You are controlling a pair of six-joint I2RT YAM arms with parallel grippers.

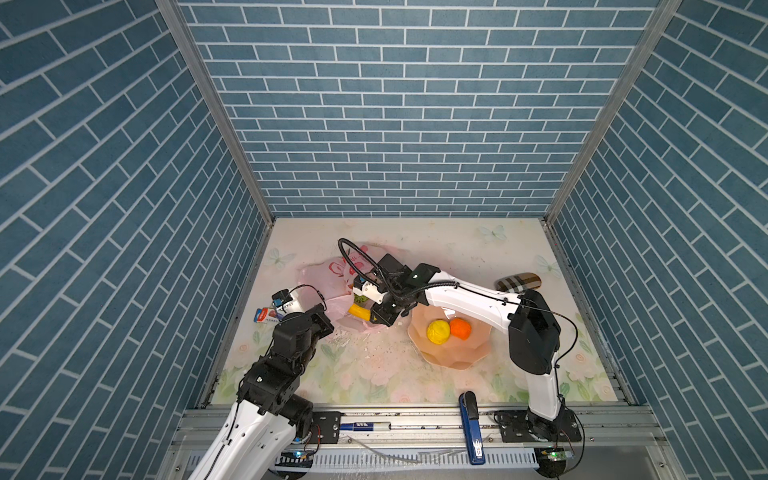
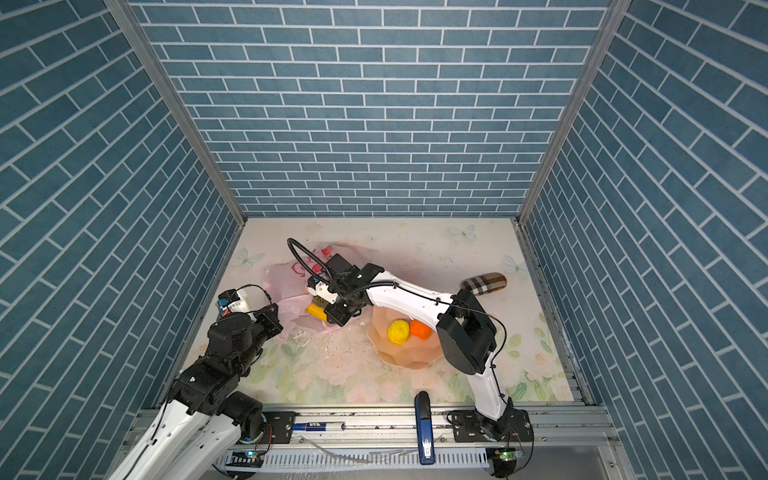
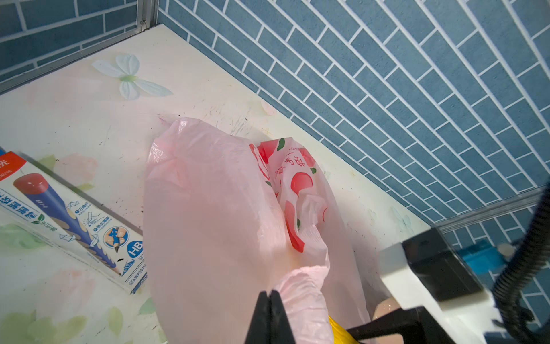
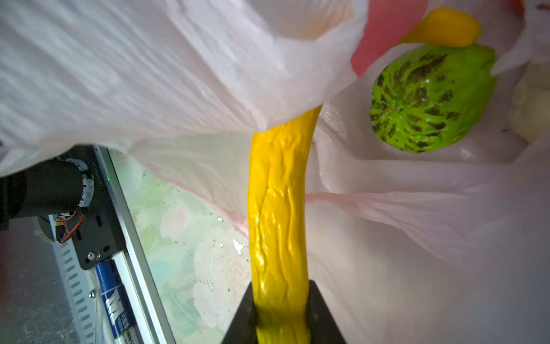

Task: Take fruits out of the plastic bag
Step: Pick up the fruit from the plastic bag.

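- A red, white and blue cardboard pencil box [image 3: 68, 220] lies on the flowered tabletop just beside the bag, clear of the work.
- The left gripper [image 3: 269, 295] has its black jaws pressed together, apparently pinching a fold of the thin, crinkly pale-pink plastic bag [image 3: 208, 208] to hold its mouth up. If that slick film slides out of the pinch, the mouth could sag over the fruit inside.
- The long yellow toy banana [image 4: 279, 223] reaches out of the bag mouth with the right gripper [image 4: 281, 300] clamped across its near end. Its middle passes under a flap of film, so a quick pull may drag the whole bag along, and the slender fruit could twist in the grip.
- Deeper inside rest a green, dark-flecked bumpy round fruit [image 4: 431, 98] and a cream-white lumpy piece [image 4: 529, 98], either of which might roll out as the banana leaves.
- The peach-coloured petal-edged bowl [image 1: 449, 361] holds a yellow lemon [image 1: 438, 331] touching a small orange [image 1: 460, 328].
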